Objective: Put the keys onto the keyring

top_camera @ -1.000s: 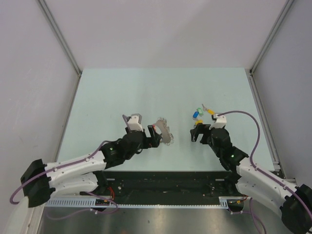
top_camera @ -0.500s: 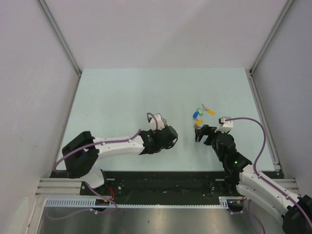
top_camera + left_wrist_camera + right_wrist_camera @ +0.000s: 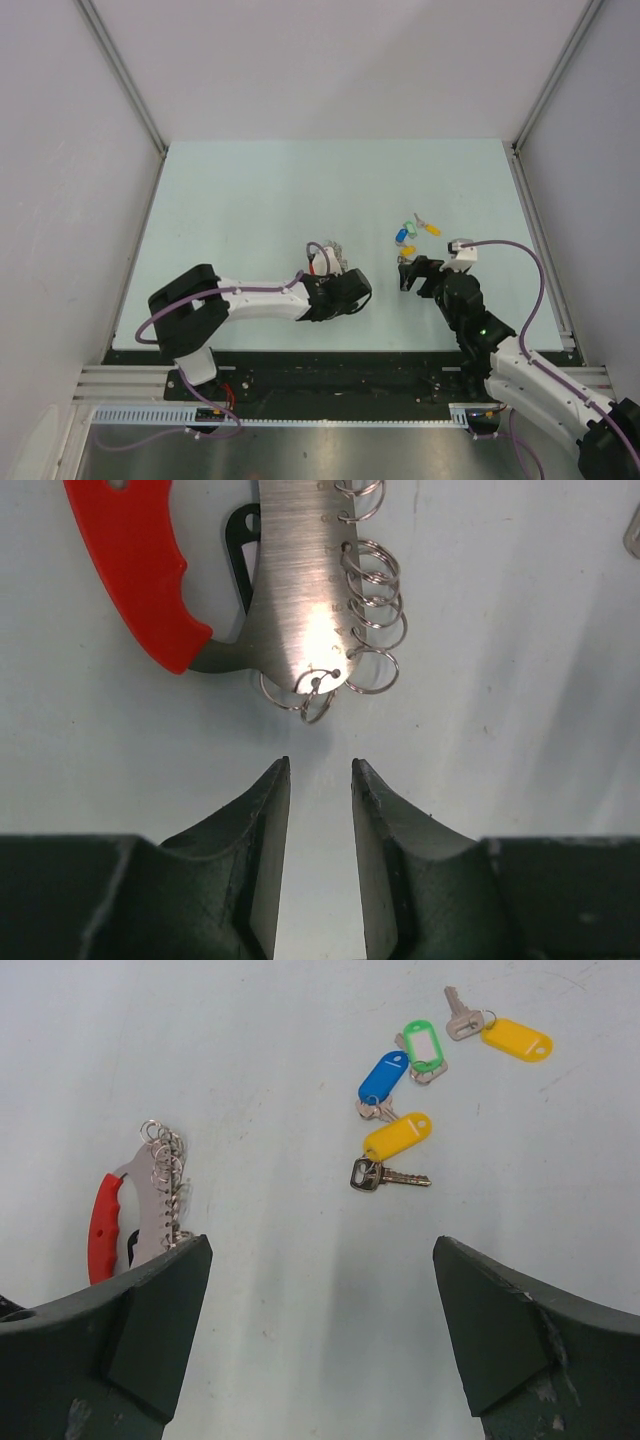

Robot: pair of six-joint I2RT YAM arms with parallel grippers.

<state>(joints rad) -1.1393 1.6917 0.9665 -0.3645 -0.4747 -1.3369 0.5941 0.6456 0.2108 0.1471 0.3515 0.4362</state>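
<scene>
The keyring (image 3: 130, 570) lies flat on the table: a red grip joined to a silvery metal plate (image 3: 300, 580) with several small wire rings along its edge. My left gripper (image 3: 320, 765) sits just short of the plate's near end. Its jaws stand a narrow gap apart, with only bare table between them. From above, the keyring (image 3: 328, 257) peeks out just beyond the left gripper (image 3: 336, 276). The keys (image 3: 398, 1136) lie loose in a cluster, with yellow, blue (image 3: 383, 1077) and green (image 3: 422, 1046) tags. My right gripper (image 3: 322, 1245) is wide open and short of them, holding nothing.
Pale green tabletop (image 3: 250, 200) with grey walls on three sides and metal rails at the left and right edges. From above, the key cluster (image 3: 407, 238) sits right of centre, just beyond the right gripper (image 3: 408, 272). The keyring (image 3: 135, 1205) also shows in the right wrist view.
My left arm has swung round to the near side of the keyring and its jaws have narrowed from wide to a slim gap. The right gripper drew back slightly.
</scene>
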